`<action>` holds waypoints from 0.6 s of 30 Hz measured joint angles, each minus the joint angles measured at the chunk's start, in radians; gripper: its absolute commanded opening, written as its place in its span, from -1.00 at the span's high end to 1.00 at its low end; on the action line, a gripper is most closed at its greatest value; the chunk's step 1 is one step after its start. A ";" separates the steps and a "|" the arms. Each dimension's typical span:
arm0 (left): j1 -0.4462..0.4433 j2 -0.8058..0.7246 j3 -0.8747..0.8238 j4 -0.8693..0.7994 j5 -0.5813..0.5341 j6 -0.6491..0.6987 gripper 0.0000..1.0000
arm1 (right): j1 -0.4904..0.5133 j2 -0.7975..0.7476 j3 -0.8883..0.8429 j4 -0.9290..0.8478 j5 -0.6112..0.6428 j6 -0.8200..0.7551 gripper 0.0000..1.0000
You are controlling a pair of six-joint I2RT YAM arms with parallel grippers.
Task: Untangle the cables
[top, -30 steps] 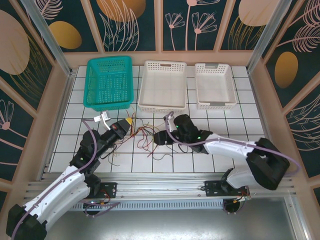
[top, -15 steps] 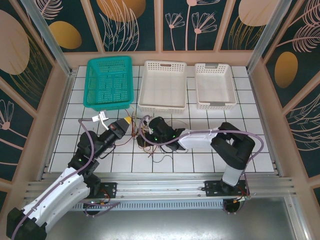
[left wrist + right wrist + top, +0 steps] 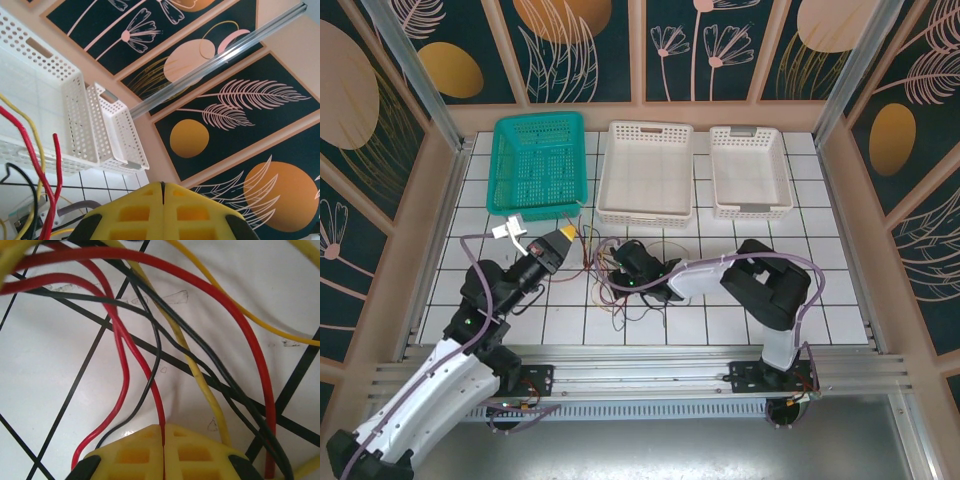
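Tangle of thin red, yellow and black wire cables (image 3: 625, 285) lies on white tiled table (image 3: 820, 270), mid-front, between both arms. Right gripper (image 3: 164, 429) low in the heap, yellow pads clenched, one red strand (image 3: 145, 375) running into their seam, judged pinched. Left gripper (image 3: 163, 186) raised, pads pressed together; whether it holds wire, cannot tell. Step: isolating one strand. Next: draw red strand slowly clear, watching for snags
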 measured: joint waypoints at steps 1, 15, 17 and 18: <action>0.000 -0.008 0.024 -0.032 -0.009 0.013 1.00 | -0.005 -0.002 -0.008 0.010 -0.007 0.004 1.00; 0.000 -0.056 0.262 -0.333 -0.109 0.183 1.00 | -0.161 -0.129 -0.206 0.108 -0.047 0.040 1.00; 0.000 -0.051 0.298 -0.363 -0.121 0.208 1.00 | -0.187 -0.154 -0.234 0.107 -0.048 0.040 1.00; 0.000 -0.049 0.315 -0.378 -0.125 0.219 1.00 | -0.198 -0.165 -0.246 0.107 -0.049 0.040 1.00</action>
